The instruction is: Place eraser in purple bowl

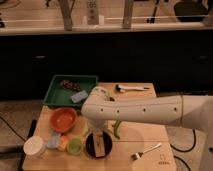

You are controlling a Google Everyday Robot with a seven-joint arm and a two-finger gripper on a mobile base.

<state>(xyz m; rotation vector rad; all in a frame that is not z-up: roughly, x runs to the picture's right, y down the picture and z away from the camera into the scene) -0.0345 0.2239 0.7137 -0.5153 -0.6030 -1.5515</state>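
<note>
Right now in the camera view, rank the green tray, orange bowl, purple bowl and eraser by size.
1. Green tray
2. Orange bowl and purple bowl, about equal
3. Eraser, in the green tray

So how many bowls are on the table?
2. The orange bowl sits at the table's left, in front of the green tray. The purple bowl is near the front edge, right under the gripper. The arm may hide more.
</note>
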